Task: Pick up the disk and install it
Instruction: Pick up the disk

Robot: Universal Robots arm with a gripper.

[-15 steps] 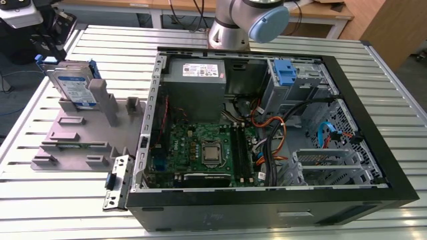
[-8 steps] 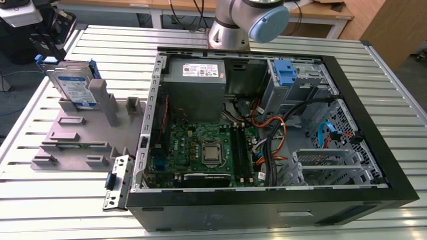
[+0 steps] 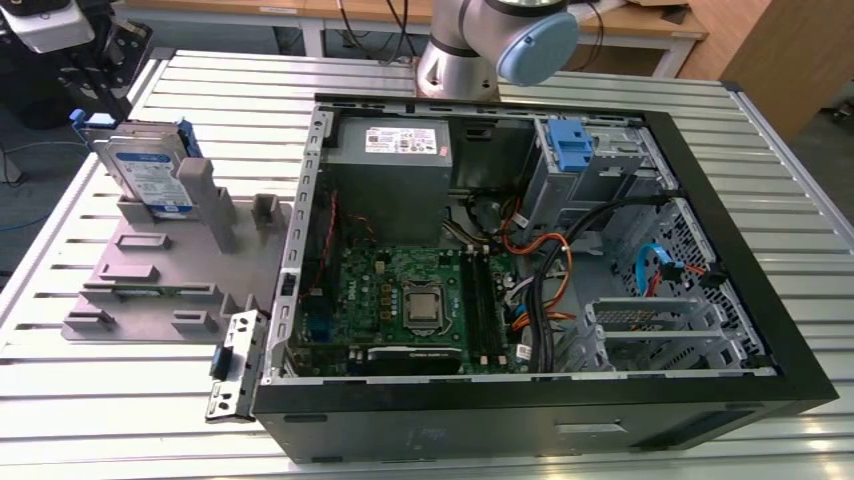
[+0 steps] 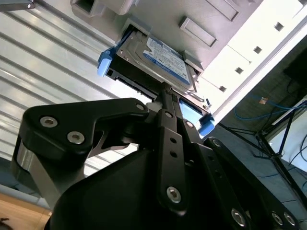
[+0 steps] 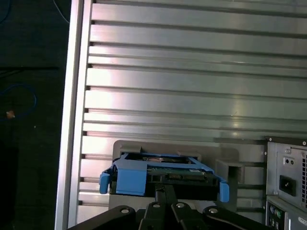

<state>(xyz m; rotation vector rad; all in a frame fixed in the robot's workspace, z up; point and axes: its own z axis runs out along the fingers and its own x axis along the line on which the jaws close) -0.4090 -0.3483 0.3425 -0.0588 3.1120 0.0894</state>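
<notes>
The disk (image 3: 147, 168), silver with a white-and-blue label and blue side rails, stands on edge in a slot of the grey fixture (image 3: 147, 275) at the exterior view's left. My black gripper (image 3: 107, 95) hangs just above its upper edge. In both wrist views the fingertips sit together at the middle of that edge, between the blue rails. The second wrist view has the gripper (image 4: 165, 90) against the disk (image 4: 160, 57). In the first wrist view the gripper (image 5: 163, 189) meets the disk (image 5: 163, 173) with nothing held between the fingers.
An open computer case (image 3: 747, 300) lies at the exterior view's right, with a motherboard (image 3: 400, 300), a grey power-supply box (image 3: 390, 145) and a drive bay with an upright blue latch (image 3: 571, 148). A loose bracket (image 3: 234, 365) rests by the case front. The slatted metal table (image 3: 120, 400) ends near the fixture.
</notes>
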